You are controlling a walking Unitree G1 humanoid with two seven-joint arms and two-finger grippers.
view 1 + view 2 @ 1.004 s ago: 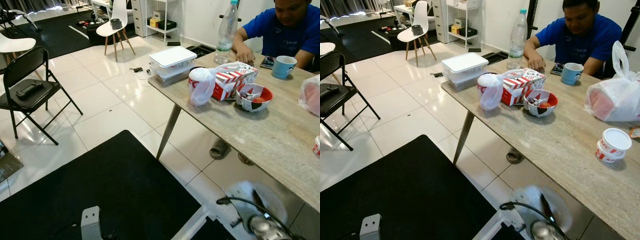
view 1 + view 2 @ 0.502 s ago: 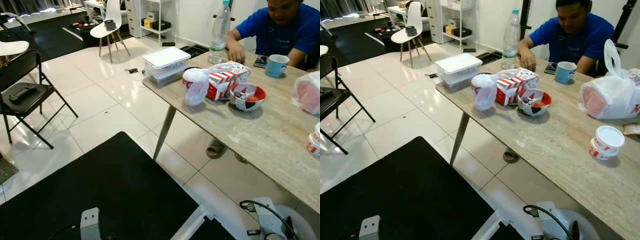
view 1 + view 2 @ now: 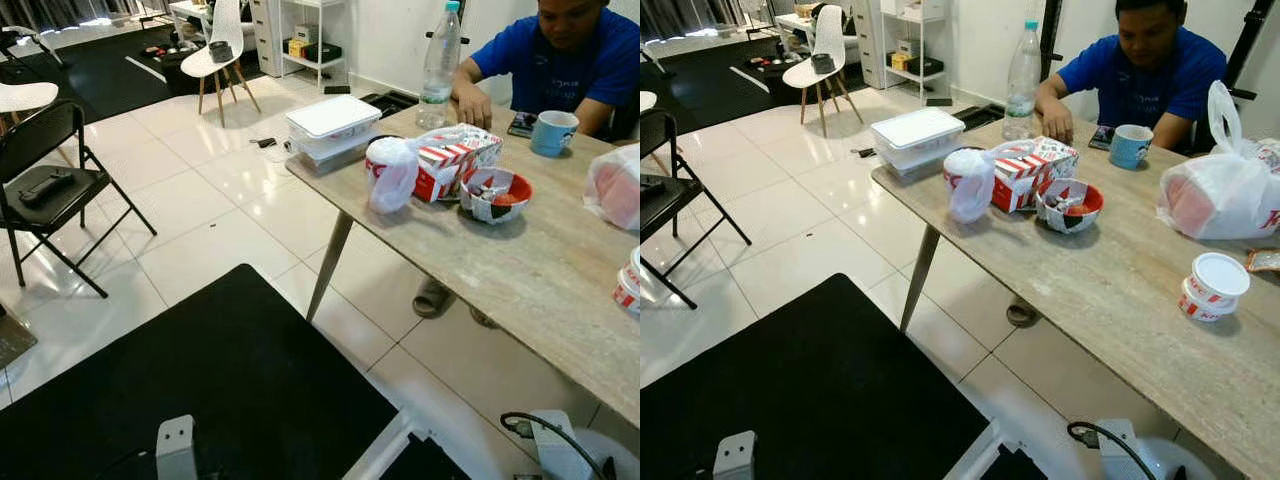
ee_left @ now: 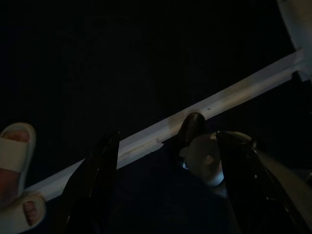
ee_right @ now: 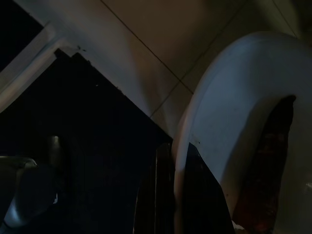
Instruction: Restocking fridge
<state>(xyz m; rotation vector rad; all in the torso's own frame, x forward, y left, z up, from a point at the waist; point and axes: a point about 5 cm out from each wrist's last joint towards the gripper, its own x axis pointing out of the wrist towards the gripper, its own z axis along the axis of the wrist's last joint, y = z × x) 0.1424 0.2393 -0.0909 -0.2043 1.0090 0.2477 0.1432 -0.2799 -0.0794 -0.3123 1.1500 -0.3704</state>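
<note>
The right gripper (image 5: 174,151) sat at the lower right edge of the head views, low beside the worktop (image 3: 1120,290). In its wrist view the fingers were pressed nearly together on the thin rim of a white rounded thing (image 5: 229,97); what that thing is could not be told, though something dark reddish lay in its white hollow. The left gripper (image 4: 166,135) hung over a black mat (image 3: 810,390) at the lower left, its fingers spread wide with nothing between them. A pale strip crossed behind them, and a foot in a white sandal (image 4: 14,146) showed at one edge of that dim view. On the worktop, running from upper centre to right, stood a white lidded container (image 3: 917,133) at the near corner, a clear bottle (image 3: 1023,70), a knotted white bag (image 3: 968,182) touching a red-and-white carton (image 3: 1025,172), a red bowl (image 3: 1070,205), a blue mug (image 3: 1128,146), a large plastic bag (image 3: 1220,190) and a white-lidded tub (image 3: 1210,285). A person in a blue shirt (image 3: 1150,80) sat at the far side. A black folding chair (image 3: 50,180) stood at the left.
</note>
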